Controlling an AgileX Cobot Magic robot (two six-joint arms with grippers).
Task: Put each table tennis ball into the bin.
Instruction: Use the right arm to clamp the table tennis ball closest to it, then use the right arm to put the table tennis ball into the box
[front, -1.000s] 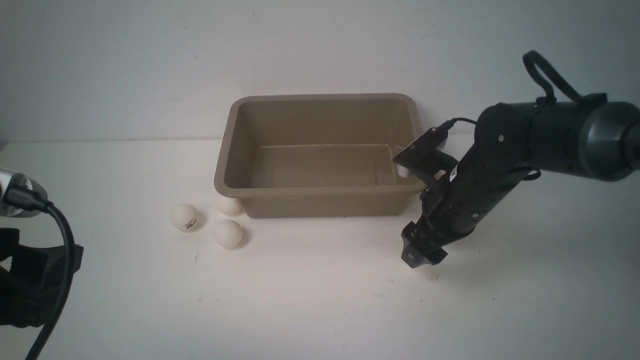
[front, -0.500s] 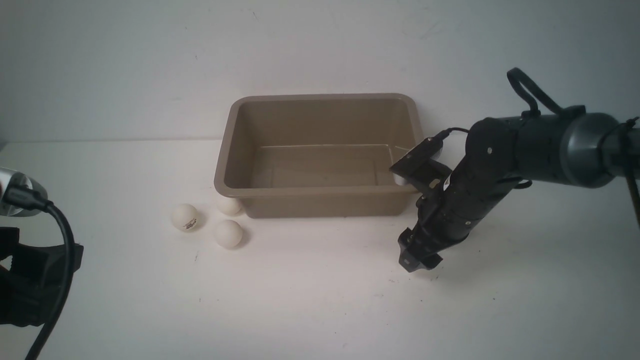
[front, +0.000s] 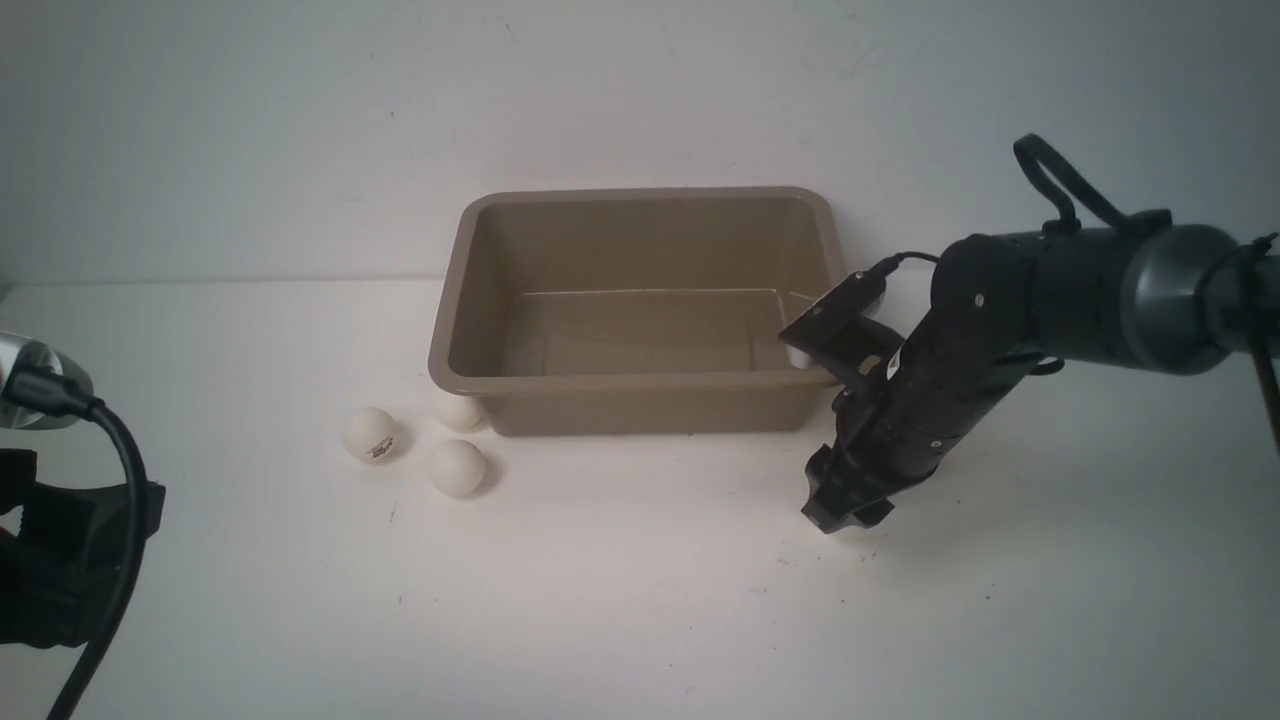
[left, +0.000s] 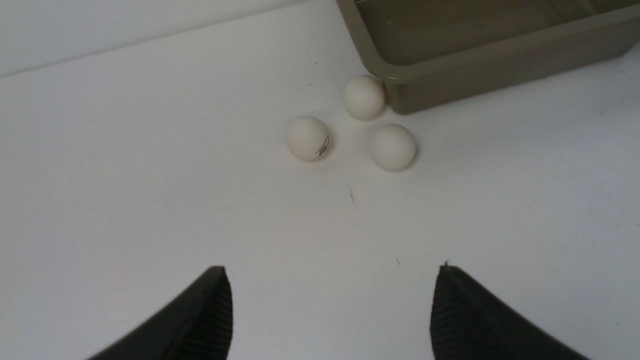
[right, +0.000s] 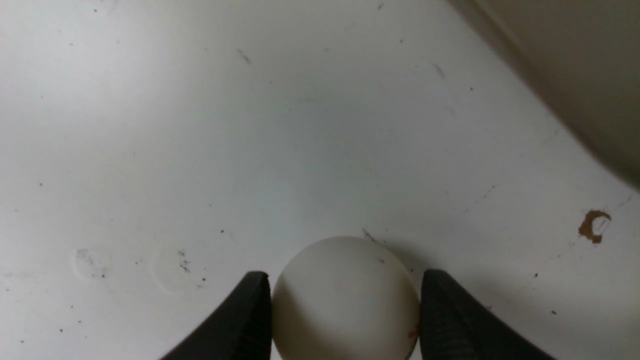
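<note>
The taupe bin (front: 640, 382) stands empty at the table's middle back; its corner shows in the left wrist view (left: 400, 77). Three off-white table tennis balls lie by its front left corner: a marked one (front: 369, 434) (left: 308, 138), one against the bin wall (front: 457, 411) (left: 364, 97), and one nearer the front (front: 457, 467) (left: 393, 147). My right gripper (front: 843, 516) (right: 345, 300) is down on the table right of the bin's front corner, shut on another table tennis ball (right: 345, 295), both pads touching its sides. My left gripper (left: 330, 310) is open and empty, well short of the three balls.
The left arm and its black cable (front: 110, 480) sit at the front left edge. A small brown mark (right: 592, 225) is on the white table near the bin wall (right: 575, 75). The table ends at a pale wall behind the bin.
The right gripper lowered slightly toward the table, then its jaws closed onto the ball. The left arm and the three balls stayed put.
</note>
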